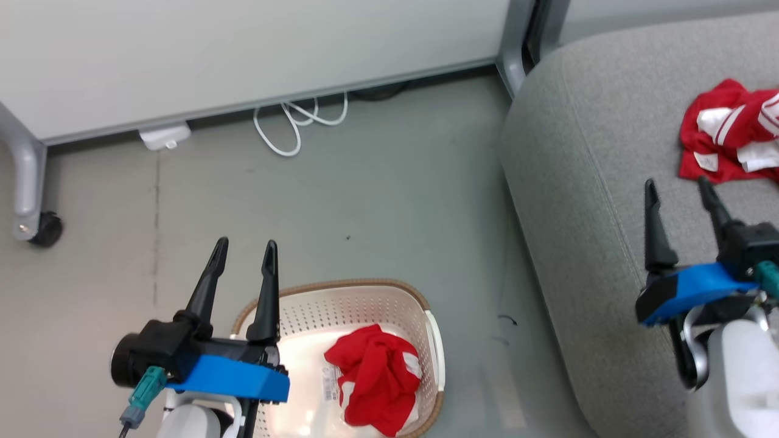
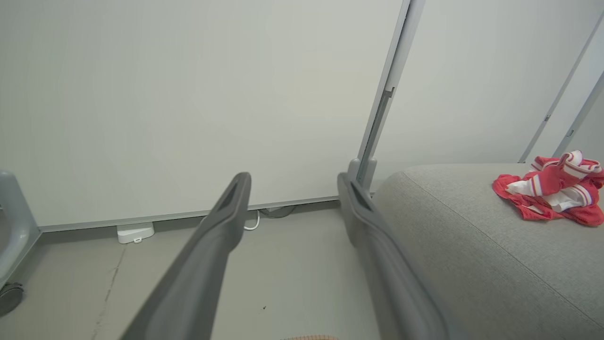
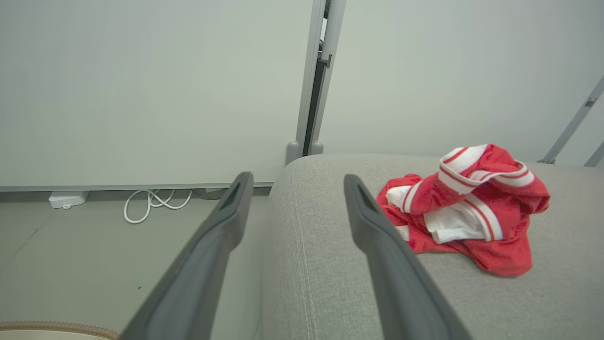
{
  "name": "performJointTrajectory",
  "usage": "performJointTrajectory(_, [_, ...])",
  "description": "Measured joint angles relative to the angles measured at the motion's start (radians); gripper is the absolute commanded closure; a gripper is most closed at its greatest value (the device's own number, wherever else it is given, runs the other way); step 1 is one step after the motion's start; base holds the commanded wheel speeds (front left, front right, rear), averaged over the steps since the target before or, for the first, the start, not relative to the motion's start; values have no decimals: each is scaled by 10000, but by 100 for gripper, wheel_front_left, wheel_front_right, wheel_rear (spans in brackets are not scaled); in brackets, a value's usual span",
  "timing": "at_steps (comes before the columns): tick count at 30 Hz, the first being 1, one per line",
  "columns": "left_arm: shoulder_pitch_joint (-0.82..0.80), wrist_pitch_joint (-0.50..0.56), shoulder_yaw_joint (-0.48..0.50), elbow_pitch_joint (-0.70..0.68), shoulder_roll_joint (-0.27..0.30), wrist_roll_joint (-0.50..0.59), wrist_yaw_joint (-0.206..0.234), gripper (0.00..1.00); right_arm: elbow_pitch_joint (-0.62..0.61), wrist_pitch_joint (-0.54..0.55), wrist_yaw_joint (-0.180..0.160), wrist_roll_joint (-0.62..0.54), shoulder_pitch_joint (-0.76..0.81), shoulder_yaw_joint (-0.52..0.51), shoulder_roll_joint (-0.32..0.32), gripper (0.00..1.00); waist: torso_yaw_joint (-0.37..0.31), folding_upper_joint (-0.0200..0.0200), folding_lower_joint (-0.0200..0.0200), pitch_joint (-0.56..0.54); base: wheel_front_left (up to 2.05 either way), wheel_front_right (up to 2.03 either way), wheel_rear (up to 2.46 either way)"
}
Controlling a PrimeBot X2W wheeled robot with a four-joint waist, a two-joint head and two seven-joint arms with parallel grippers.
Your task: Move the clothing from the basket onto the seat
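Note:
A crumpled red garment lies in the cream basket on the floor at the bottom centre of the head view. A second red and white striped garment rests on the grey seat at the right. My left gripper hangs open above the basket's left rim, holding nothing. My right gripper stands open over the seat, just short of the garment there, nothing between its fingers.
A white partition wall runs along the back, with a metal post beside the seat. A white cable and a small white box lie at its foot. A castor leg stands at the far left on the grey floor.

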Motion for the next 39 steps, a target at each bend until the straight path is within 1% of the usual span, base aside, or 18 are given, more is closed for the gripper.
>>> performJointTrajectory(3, [199,0,215,316,-86,6,0,0,-412,4,0,247,616,405,117,0,166,0,0,-409,0,0,0])
performJointTrajectory(11, [594,0,593,1009,-190,46,0,0,-1570,-17,0,671,2143,869,265,0,792,0,0,-1330,0,0,0])
performJointTrajectory(15, [708,0,669,1310,-186,96,0,0,-1887,82,0,1080,2754,1124,272,0,1104,0,1,-1678,0,0,0])
performJointTrajectory(20, [815,0,817,1588,-111,92,0,0,-1979,144,0,1158,3233,1312,274,0,1362,0,2,-1946,0,0,0])
performJointTrajectory(25, [856,0,884,1737,-54,86,0,0,-2031,176,0,1233,3421,1425,276,0,1427,0,2,-2070,0,0,0])
performJointTrajectory(39, [891,0,1022,1730,-17,92,0,0,-2209,265,0,1398,3535,1492,276,0,1218,0,3,-2021,0,0,0])
